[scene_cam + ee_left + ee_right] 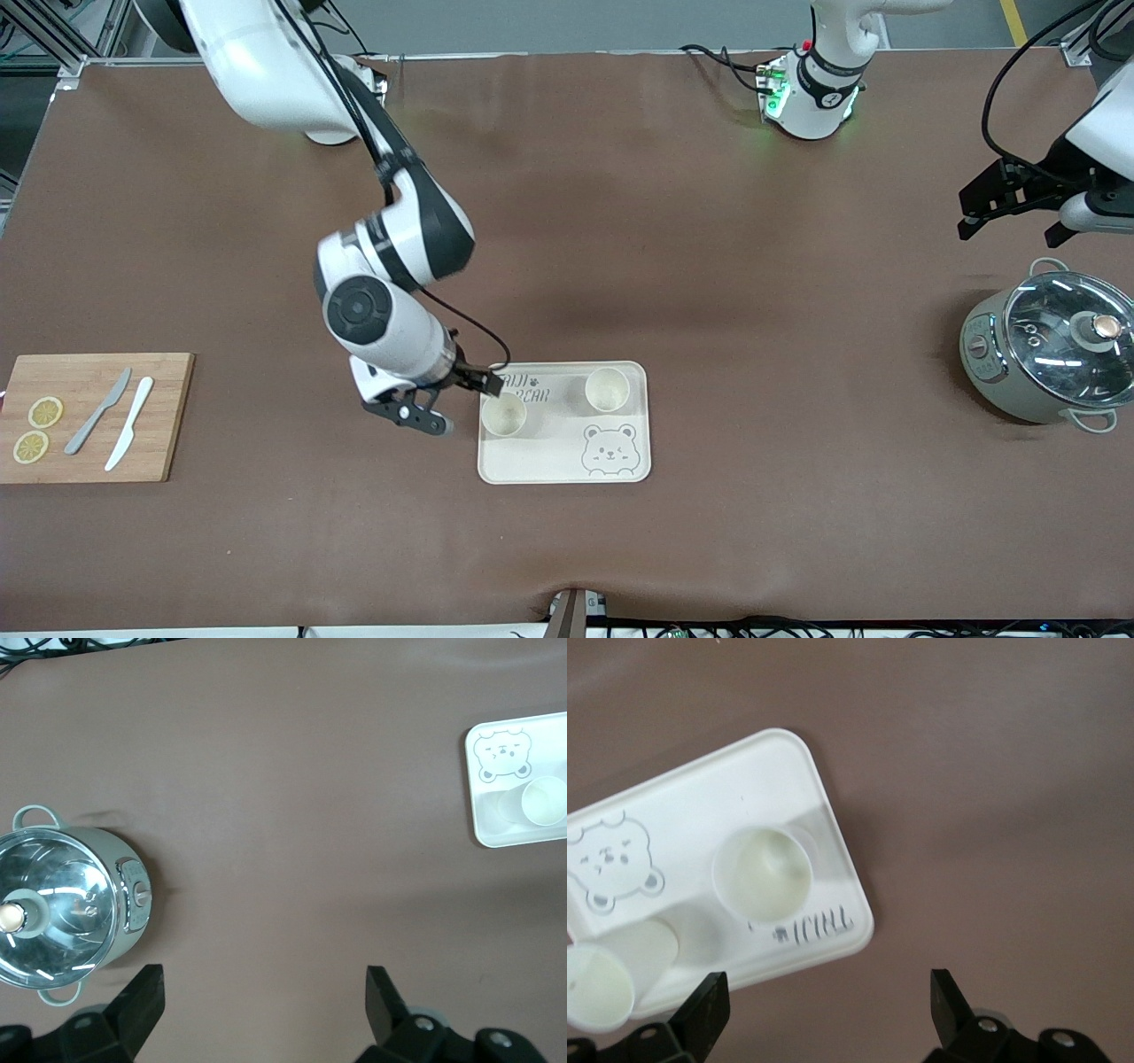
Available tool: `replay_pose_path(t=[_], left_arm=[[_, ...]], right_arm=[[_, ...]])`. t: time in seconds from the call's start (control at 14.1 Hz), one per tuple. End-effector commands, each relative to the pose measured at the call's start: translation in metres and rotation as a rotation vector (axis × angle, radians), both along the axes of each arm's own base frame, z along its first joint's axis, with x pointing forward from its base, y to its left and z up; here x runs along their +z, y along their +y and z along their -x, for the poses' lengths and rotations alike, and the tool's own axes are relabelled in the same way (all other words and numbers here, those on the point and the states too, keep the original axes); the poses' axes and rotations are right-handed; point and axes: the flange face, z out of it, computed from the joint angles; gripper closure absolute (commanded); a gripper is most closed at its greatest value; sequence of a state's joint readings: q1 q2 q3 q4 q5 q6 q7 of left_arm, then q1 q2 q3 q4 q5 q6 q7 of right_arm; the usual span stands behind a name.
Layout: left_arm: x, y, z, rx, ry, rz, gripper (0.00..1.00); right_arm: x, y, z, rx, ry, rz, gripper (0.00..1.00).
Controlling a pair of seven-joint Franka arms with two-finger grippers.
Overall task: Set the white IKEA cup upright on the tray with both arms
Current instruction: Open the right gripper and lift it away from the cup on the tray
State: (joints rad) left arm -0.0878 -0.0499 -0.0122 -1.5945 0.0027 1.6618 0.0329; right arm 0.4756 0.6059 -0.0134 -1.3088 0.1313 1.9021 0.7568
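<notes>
Front view: both cups upright on tray (pixel 564 461). Right gripper (pixel 447 406), jaws wide, holds nothing, is already raised clear of cup (pixel 503 415) at tray's right-arm end. Second cup (pixel 607 389) toward left arm. Left gripper (pixel 1010 213) waits, jaws wide, empty, above pot (pixel 1045 350).

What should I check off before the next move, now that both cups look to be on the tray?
1. Cup toward the right arm's end of the tray upright, mouth up: ok.
2. Second cup upright on the tray: ok.
3. Both cups fully inside the tray rim: ok; the first stands close to the edge.
4. Right gripper open and released: ok; it is already raised well above the table, moving away. Clear of the cup wall: ok.
5. Left gripper open, holding nothing, waiting above the table near the lidded pot: ok.
6. Lift path straight up for the right gripper: ok, nothing above it.
</notes>
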Motion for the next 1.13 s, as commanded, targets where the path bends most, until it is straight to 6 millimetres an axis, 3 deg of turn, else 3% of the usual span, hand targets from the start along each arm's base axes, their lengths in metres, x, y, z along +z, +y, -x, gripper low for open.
replay_pose_path(t=[0.0, 0.14, 0.28, 0.71, 0.85, 1.06], left_arm=[[0.004, -0.015, -0.007, -0.010, 0.005, 0.010, 0.00], [0.000, -0.010, -0.008, -0.009, 0.014, 0.010, 0.00], [-0.001, -0.009, -0.008, -0.009, 0.016, 0.009, 0.00], [-0.004, -0.007, -0.009, -0.002, 0.023, 0.006, 0.00], [-0.009, -0.006, -0.002, -0.008, 0.081, -0.006, 0.00], [-0.013, -0.007, 0.001, -0.042, 0.118, -0.013, 0.00]], right_arm=[[0.079, -0.040, 0.039, 0.013, 0.057, 0.015, 0.00], [0.121, -0.086, 0.063, 0.080, 0.078, 0.013, 0.00], [0.145, -0.130, 0.081, 0.119, 0.072, 0.002, 0.00], [0.193, -0.248, 0.112, 0.217, 0.022, 0.012, 0.00], [0.214, -0.306, 0.119, 0.226, -0.013, 0.017, 0.00], [0.215, -0.382, 0.119, 0.244, -0.038, 0.010, 0.00]])
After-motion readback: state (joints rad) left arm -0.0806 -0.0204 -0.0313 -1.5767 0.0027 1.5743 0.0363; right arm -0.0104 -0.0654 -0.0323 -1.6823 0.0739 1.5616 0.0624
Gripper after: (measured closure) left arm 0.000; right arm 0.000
